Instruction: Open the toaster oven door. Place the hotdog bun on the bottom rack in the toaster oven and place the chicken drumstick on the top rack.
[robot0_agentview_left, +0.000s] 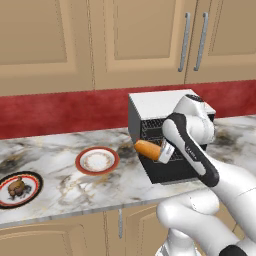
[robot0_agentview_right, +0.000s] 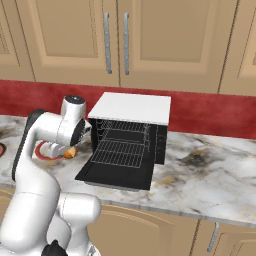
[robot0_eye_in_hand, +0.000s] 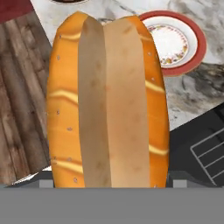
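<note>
My gripper (robot0_agentview_left: 164, 152) is shut on the hotdog bun (robot0_agentview_left: 147, 148), a golden-orange oblong with a brown strip (robot0_eye_in_hand: 107, 105). It holds the bun in the air just left of the toaster oven (robot0_agentview_right: 131, 108), by the door's left edge. The toaster oven door (robot0_agentview_right: 116, 175) lies folded down flat and open. Inside, the top rack (robot0_agentview_right: 125, 127) sits above the bottom rack (robot0_agentview_right: 120, 153), which reaches out over the door. Both racks are bare. The chicken drumstick (robot0_agentview_left: 16, 187) lies on a dark-rimmed plate (robot0_agentview_left: 33, 180) at the counter's far left.
An empty red-rimmed plate (robot0_agentview_left: 97, 161) sits on the marble counter (robot0_agentview_left: 60, 150) between the oven and the drumstick plate. Wall cabinets (robot0_agentview_right: 115, 40) hang above a red backsplash. The counter's front edge runs close below the open door.
</note>
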